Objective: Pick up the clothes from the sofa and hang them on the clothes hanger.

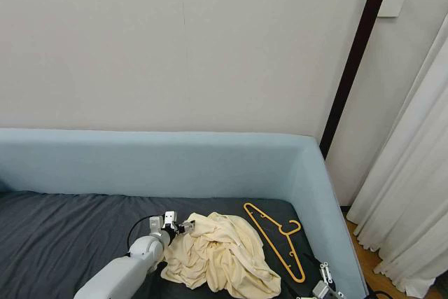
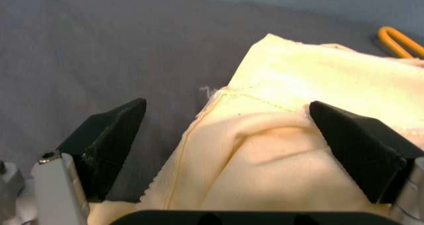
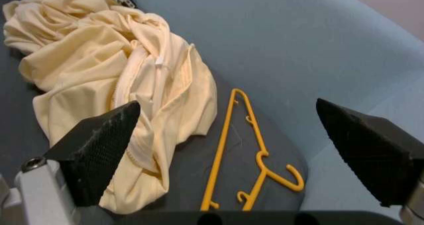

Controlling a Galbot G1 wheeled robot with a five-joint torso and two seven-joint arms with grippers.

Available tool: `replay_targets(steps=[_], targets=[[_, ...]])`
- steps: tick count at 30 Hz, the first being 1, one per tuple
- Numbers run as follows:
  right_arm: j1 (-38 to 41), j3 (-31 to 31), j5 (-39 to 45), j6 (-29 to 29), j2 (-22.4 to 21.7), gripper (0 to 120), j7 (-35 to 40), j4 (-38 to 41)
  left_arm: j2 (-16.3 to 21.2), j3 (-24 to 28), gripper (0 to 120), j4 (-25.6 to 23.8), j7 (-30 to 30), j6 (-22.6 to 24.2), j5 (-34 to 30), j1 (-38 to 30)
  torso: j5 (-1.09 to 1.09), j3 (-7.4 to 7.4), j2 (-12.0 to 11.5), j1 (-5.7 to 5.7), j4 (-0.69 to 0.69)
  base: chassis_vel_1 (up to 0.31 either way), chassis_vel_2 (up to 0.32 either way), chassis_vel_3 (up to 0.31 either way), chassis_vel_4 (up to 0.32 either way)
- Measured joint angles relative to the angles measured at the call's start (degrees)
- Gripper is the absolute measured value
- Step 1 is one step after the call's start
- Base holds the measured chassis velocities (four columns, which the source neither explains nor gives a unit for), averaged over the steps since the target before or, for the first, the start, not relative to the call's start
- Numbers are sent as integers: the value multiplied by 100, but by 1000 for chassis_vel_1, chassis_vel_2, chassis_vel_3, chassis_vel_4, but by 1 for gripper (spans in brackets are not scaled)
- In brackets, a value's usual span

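Crumpling hides the shape of the garment (image 1: pixel 220 253) on the right end of the sofa (image 1: pixel 70 236); the left gripper (image 2: pixel 227 108), released, straddles its left edge. Cut off at the near edge, the right gripper (image 3: pixel 229 108) gapes toward the hanger (image 1: pixel 276 239), which lies right of the garment.

1. A plain off-white wall (image 1: pixel 210 40) spans the back.
2. A pale blue sofa (image 1: pixel 175 162) with a dark grey seat stands against it.
3. On the right, a dark pole (image 1: pixel 352 68) rises beside white curtains (image 1: pixel 413 194) above a wooden floor (image 1: pixel 365 260).
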Motion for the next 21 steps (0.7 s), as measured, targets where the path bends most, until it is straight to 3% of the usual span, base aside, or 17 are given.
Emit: replay_targets(steps=[6,13,21], targets=[[-11,-44,-4,-72,4,100,70,27,-9,-37,81,-7,-31,6,53,59,0,0,0,-1,0,0,0,0,0],[86,-89,12,-130,-14,100,151,20,6,-27,51,-10,-106,8,90,92,0,0,0,-1,0,0,0,0,0],[96,-124,-2,-131,-9,100,153,-13,35,-55,25,-86,-136,-56,86,104,-1,0,0,-1,-1,0,0,0,0]])
